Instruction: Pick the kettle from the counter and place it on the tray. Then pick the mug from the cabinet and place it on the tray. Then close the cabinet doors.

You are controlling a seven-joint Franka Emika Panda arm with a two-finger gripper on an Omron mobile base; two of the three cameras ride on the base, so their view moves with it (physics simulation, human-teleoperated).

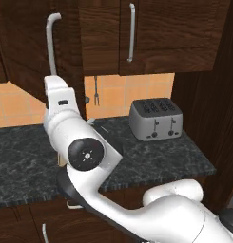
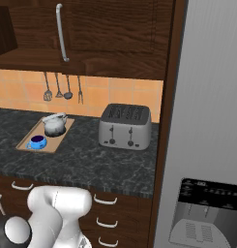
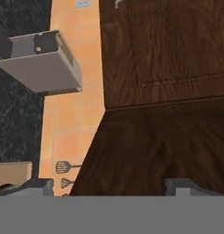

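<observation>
Kitchen with orange tiled wall (image 2: 115,92), hanging utensils (image 2: 62,89), silver toaster (image 2: 125,127), grey fridge (image 2: 209,145) and lower drawers (image 2: 108,213).

1. Counter (image 2: 86,160): dark marbled stone worktop with white flecks.
2. Tray (image 2: 28,144): light-wood board lying on the counter, left of centre.
3. Kettle (image 2: 54,125): silver-grey, standing at the tray's far end.
4. Mug (image 2: 37,141): bright blue, on the tray's near end, just beside the kettle.
5. Toaster (image 2: 125,127): boxy silver, right of the tray, apart from it.
6. Cabinet door (image 2: 110,29): dark brown wood, vertical silver bar handle (image 2: 61,32).
7. Utensils (image 2: 62,88): hanging on the orange tiled wall.
</observation>
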